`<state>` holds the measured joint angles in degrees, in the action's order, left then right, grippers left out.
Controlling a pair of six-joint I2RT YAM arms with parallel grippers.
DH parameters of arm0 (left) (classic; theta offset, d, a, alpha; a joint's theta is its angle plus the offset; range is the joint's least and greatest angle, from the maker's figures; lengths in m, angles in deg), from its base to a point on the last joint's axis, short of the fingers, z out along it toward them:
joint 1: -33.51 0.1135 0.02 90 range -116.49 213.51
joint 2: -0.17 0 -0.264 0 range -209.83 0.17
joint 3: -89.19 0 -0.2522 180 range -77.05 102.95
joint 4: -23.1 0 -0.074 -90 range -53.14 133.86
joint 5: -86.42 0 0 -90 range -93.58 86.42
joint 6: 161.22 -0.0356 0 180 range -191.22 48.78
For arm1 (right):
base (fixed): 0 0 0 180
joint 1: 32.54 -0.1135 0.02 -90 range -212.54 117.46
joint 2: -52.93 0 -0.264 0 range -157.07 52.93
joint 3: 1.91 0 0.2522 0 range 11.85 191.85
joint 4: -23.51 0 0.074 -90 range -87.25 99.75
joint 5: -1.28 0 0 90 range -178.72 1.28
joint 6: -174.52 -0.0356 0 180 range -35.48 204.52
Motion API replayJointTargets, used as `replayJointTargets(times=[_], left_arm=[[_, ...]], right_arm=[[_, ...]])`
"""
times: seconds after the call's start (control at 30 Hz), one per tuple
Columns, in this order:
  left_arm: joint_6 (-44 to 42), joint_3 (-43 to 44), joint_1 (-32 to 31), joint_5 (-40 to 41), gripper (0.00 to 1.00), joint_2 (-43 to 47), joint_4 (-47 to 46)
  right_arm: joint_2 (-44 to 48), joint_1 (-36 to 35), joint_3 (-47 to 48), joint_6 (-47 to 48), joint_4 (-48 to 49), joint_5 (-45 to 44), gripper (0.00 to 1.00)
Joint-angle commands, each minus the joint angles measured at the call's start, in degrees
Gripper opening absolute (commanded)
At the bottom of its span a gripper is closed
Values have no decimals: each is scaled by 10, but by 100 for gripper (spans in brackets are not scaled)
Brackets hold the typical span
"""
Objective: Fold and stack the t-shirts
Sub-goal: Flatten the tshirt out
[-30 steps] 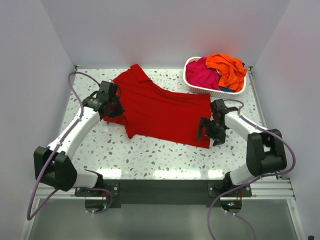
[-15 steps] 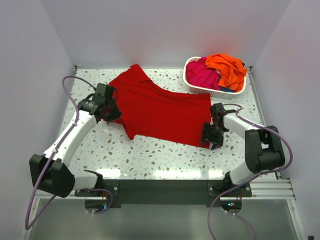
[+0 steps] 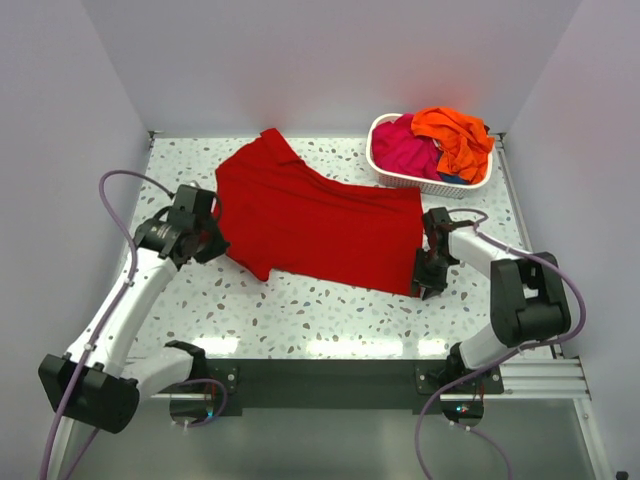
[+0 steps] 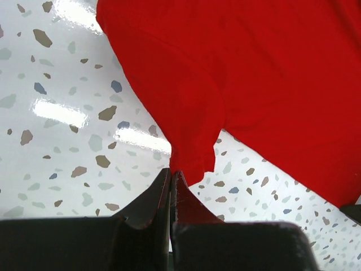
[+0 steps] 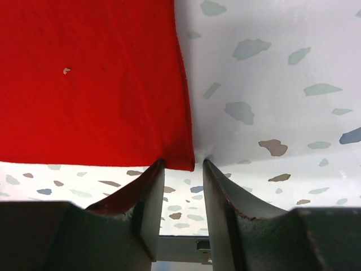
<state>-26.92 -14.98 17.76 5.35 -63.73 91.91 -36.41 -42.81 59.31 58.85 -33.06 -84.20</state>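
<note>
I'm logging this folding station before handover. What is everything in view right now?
red t-shirt: one, deep red, spread out on the middle of the table.
magenta t-shirt: one, magenta-pink, crumpled in the basket's left side.
orange t-shirt: one, bright orange, heaped in the basket's right side.
basket: one, white slatted, far right corner of the table.
table: one, white with speckles, under everything.
left gripper: one, black, shut on the red t-shirt's left edge.
right gripper: one, black, jaws apart astride the red t-shirt's near right corner.
</note>
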Motion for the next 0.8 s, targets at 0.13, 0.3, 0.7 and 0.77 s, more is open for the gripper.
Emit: replayJointTargets(times=[0.13,0.3,0.7,0.77], left_arm=[[-16,-44,5,-13,0,46,-7],[-15,-43,5,-21,0,71,1],[-9,-49,5,-17,0,150,59],[-2,-38,5,-16,0,158,74]], right_arm=[[-59,-9,-11,-13,81,1,30],[-66,-8,-4,3,65,11,6],[96,-16,-9,-11,-74,16,0],[115,-28,-1,-14,-106,9,0]])
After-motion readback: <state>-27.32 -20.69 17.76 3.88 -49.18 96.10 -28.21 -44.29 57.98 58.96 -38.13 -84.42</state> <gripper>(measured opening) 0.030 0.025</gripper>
